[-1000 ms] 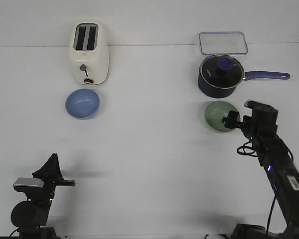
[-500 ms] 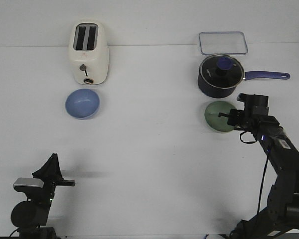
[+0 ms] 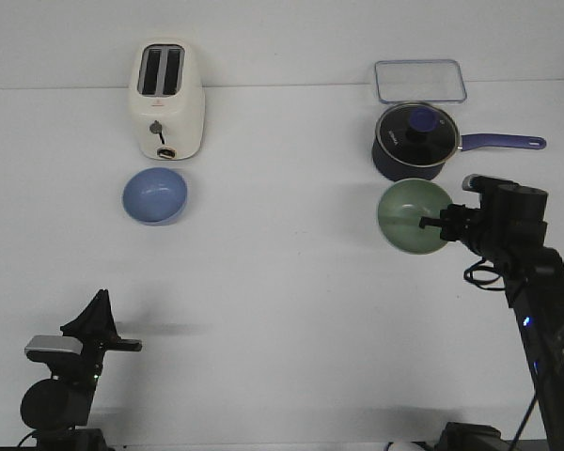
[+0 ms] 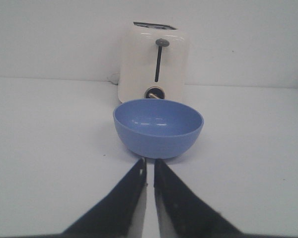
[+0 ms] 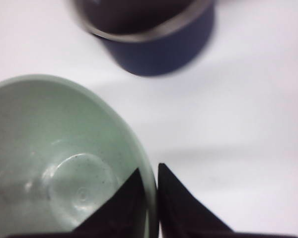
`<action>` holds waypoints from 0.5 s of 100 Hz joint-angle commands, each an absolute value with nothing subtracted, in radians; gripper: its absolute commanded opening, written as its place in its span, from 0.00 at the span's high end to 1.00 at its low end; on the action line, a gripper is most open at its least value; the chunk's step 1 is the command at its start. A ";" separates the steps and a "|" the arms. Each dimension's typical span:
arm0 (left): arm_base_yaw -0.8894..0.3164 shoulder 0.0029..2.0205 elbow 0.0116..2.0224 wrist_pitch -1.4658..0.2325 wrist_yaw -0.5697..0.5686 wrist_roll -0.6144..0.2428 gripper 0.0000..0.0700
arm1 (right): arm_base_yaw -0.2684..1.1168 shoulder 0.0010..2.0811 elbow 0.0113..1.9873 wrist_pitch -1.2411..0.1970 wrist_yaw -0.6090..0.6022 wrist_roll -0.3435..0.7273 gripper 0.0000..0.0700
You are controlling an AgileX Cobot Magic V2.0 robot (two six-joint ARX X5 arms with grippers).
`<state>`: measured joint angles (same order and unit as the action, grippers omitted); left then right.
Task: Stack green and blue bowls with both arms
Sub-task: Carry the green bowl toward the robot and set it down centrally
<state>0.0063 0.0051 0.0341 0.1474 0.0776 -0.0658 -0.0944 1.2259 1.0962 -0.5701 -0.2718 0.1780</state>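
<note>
The pale green bowl (image 3: 412, 216) hangs lifted off the table in front of the navy saucepan, tilted with its opening toward the camera. My right gripper (image 3: 436, 224) is shut on its right rim. In the right wrist view one finger is inside the green bowl (image 5: 54, 163) and one outside, and my right gripper (image 5: 150, 173) pinches the wall. The blue bowl (image 3: 155, 195) sits upright on the table before the toaster. My left gripper (image 3: 132, 346) is low at the front left, far from it. In the left wrist view my left gripper (image 4: 149, 163) is shut and empty, pointing at the blue bowl (image 4: 158, 127).
A cream toaster (image 3: 169, 99) stands behind the blue bowl. A dark navy saucepan (image 3: 415, 141) with a lid and long handle stands just behind the green bowl. A clear rectangular container (image 3: 420, 80) lies at the back right. The white table (image 3: 282, 282) spreads between the bowls.
My right gripper has lifted the green bowl off the table and tilted it, so it looks larger and sits slightly left. The left arm has not moved.
</note>
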 commanded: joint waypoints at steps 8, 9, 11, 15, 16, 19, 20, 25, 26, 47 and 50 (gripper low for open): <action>0.008 0.003 0.015 0.159 0.079 -0.065 0.98 | 0.015 1.102 0.997 -0.576 -0.286 0.195 1.00; 0.008 0.003 0.015 0.159 0.079 -0.065 0.98 | 0.020 1.097 0.992 -0.576 -0.286 0.196 1.00; 0.008 0.003 0.015 0.159 0.079 -0.065 0.98 | 0.039 1.081 0.976 -0.577 -0.288 0.204 1.00; 0.008 0.003 0.015 0.159 0.079 -0.065 0.98 | 0.081 1.056 0.947 -0.577 -0.288 0.222 1.00; 0.008 0.003 0.016 0.159 0.079 -0.065 0.98 | 0.092 1.050 0.939 -0.577 -0.288 0.227 1.00; 0.008 0.003 0.015 0.158 0.079 -0.065 0.98 | 0.127 1.036 0.918 -0.576 -0.287 0.242 1.00; 0.008 0.003 0.015 0.158 0.079 -0.065 0.98 | 0.140 1.031 0.911 -0.576 -0.287 0.246 1.00; 0.008 0.003 0.015 0.159 0.079 -0.065 0.98 | 0.197 1.019 0.881 -0.576 -0.285 0.268 1.00; 0.008 0.003 0.016 0.159 0.079 -0.065 0.98 | 0.209 1.018 0.875 -0.576 -0.284 0.272 1.00; 0.008 0.003 0.016 0.160 0.079 -0.077 0.98 | 0.445 1.031 0.768 -0.520 -0.205 0.334 1.00; 0.008 0.003 0.016 0.160 0.079 -0.079 0.98 | 0.471 1.038 0.756 -0.512 -0.204 0.335 1.00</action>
<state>0.0063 0.0051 0.0341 0.1486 0.0776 -0.0696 0.4248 1.0176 0.7635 -0.5430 -0.2089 0.3004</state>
